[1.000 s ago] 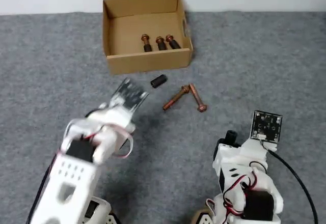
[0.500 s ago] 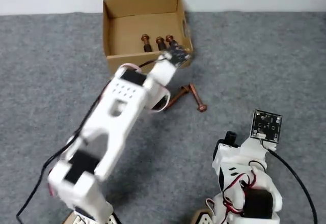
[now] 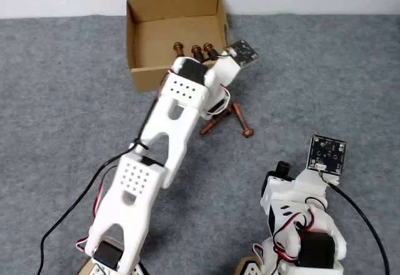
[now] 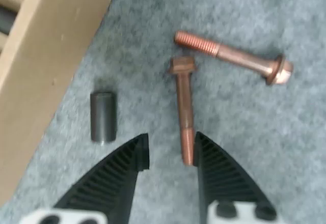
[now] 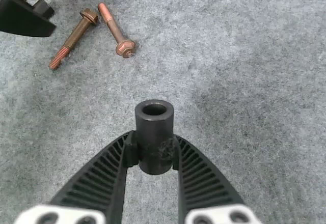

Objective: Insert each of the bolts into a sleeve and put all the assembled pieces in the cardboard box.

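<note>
Fingers of the left gripper [image 4: 170, 150] are held open a little, just beside one bolt [image 4: 184, 107] near the cardboard box [image 4: 51, 56]. A sleeve [image 5: 154, 127] is squeezed by the right gripper [image 5: 154, 155], well away from that box.

cardboard box wall [image 4: 46, 51] close beside loose sleeve [image 4: 103, 117], bare carpet [image 4: 265, 142] around bolts [image 4: 184, 107]
</note>
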